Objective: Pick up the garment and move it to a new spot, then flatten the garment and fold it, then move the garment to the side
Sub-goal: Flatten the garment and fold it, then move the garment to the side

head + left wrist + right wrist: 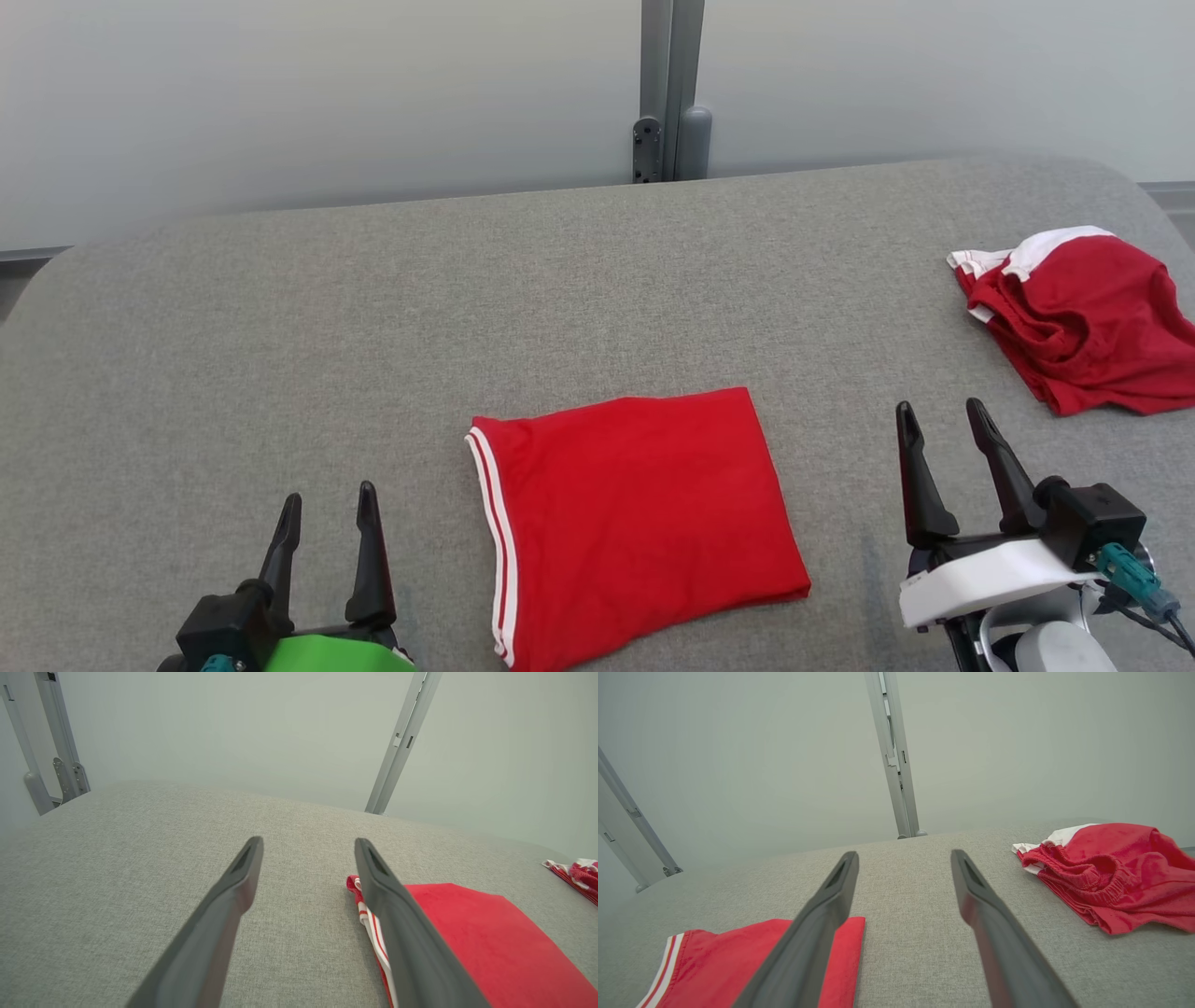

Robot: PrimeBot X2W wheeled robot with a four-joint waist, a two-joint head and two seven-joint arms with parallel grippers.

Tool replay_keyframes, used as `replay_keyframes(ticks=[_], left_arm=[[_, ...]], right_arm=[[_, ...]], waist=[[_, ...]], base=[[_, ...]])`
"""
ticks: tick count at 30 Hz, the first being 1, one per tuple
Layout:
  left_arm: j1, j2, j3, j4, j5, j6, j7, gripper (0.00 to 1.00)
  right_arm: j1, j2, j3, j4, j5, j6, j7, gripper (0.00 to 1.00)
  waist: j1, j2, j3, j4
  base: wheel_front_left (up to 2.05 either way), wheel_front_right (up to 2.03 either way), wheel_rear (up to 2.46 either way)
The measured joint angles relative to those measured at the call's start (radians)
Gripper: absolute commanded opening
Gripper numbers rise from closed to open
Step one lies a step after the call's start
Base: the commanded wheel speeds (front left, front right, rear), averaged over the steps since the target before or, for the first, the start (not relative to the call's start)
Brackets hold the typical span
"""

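A red garment point(635, 523) with white stripes on its left hem lies folded flat in a neat rectangle at the front middle of the grey table point(467, 308). Its striped edge point(373, 928) and red panel show in the left wrist view, and its corner point(738, 961) in the right wrist view. My left gripper point(326, 511) stands open to the garment's left, empty, over bare table. To the garment's right my right gripper point(941, 420) is open and empty too. Neither touches the cloth.
A second red and white garment point(1083, 317) lies crumpled near the table's far right edge; the right wrist view shows this crumpled garment point(1106, 872) just right of my fingers. A grey metal post point(670, 89) rises behind the table against the pale wall.
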Motion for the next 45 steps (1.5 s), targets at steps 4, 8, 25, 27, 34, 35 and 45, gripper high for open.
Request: replay_keyframes(ticks=[4,8,25,27,34,35,45], left_arm=[[0.002,-0.006,0.004,0.000,0.006,-0.004,0.000,1.00],[0.001,-0.009,0.007,0.002,0.008,-0.009,0.000,1.00],[-0.001,-0.021,0.014,0.011,0.024,-0.022,0.000,1.00],[-0.004,-0.023,0.013,0.011,0.026,-0.023,0.000,1.00],[-0.023,-0.029,0.004,0.015,0.026,-0.027,0.000,1.00],[-0.026,-0.030,0.003,0.015,0.026,-0.028,0.000,1.00],[-0.051,-0.035,-0.004,0.018,0.023,-0.034,-0.001,1.00]], right_arm=[[0.009,0.000,0.012,0.003,0.007,0.000,0.000,1.00],[0.008,0.001,0.016,0.005,0.007,0.000,0.000,1.00],[-0.009,0.001,0.004,0.041,0.005,0.000,0.039,1.00],[-0.031,0.001,-0.006,0.055,0.015,0.000,0.094,1.00],[-0.139,-0.062,0.031,0.072,0.099,0.000,0.387,1.00],[-0.152,-0.083,0.047,0.072,0.118,0.000,0.429,1.00],[-0.189,-0.208,0.194,0.144,0.294,0.000,0.670,1.00]], waist=[[0.0000,0.0000,-0.003,0.002],[0.0000,0.0000,-0.006,0.004],[0.0000,0.0000,0.003,0.015],[0.0000,0.0000,0.007,0.019],[0.0000,0.0000,0.025,0.047],[0.0000,0.0000,0.028,0.053],[0.0000,0.0000,0.069,0.123]], base=[[0.00,0.00,0.00],[0.00,0.00,0.00],[0.00,0.00,0.00],[0.00,0.00,0.00],[0.00,0.00,0.00],[0.00,0.00,0.00],[0.00,0.00,0.00]])
